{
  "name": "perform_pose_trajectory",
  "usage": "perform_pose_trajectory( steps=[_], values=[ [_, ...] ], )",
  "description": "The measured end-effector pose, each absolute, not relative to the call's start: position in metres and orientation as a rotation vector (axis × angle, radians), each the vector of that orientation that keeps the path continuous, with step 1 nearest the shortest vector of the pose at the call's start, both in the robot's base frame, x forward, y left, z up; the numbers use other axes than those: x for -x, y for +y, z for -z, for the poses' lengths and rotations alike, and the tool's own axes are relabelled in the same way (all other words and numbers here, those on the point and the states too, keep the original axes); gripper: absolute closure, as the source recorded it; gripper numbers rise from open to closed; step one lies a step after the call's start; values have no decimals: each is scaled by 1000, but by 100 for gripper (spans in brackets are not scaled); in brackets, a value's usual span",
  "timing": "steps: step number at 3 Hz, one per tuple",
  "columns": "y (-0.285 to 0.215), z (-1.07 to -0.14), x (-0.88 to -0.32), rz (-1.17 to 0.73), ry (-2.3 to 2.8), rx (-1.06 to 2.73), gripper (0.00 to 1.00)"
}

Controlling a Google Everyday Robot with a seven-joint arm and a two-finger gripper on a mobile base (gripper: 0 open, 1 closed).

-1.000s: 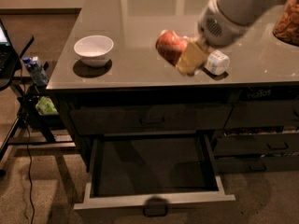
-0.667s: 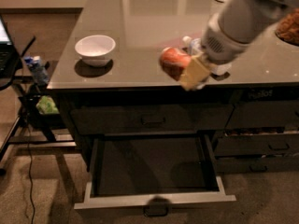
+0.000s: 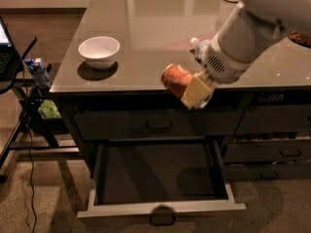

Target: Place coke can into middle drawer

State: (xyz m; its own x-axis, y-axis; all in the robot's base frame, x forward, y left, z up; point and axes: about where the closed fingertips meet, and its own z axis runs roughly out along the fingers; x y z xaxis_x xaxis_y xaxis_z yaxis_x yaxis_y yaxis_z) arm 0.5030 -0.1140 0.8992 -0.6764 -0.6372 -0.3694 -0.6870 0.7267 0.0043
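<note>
My gripper (image 3: 187,89) is shut on the coke can (image 3: 176,80), a red-orange can held on its side at the front edge of the counter (image 3: 146,38), above the open middle drawer (image 3: 160,178). The drawer is pulled out below, with a dark flat floor, a lighter grey front panel and a small bar handle (image 3: 162,217). One cream-coloured finger (image 3: 197,90) shows in front of the can; the other is hidden behind it. The closed drawer above (image 3: 158,125) sits just under the can.
A white bowl (image 3: 99,51) sits on the counter at the left. A clear plastic bottle (image 3: 200,48) lies behind my arm. Narrower drawers (image 3: 286,152) are at the right. A stand with a small carton (image 3: 39,72) and a cable are at the far left.
My gripper has lowered the coke can near the front edge of the counter, over the open drawer.
</note>
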Motion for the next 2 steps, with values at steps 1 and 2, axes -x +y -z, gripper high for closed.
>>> perform_pose_trajectory(
  steps=[1,2],
  values=[
    [-105,-851,-475,-291,2674,995,100],
    [-93,-795,-446,-381,2772,983,100]
  ],
)
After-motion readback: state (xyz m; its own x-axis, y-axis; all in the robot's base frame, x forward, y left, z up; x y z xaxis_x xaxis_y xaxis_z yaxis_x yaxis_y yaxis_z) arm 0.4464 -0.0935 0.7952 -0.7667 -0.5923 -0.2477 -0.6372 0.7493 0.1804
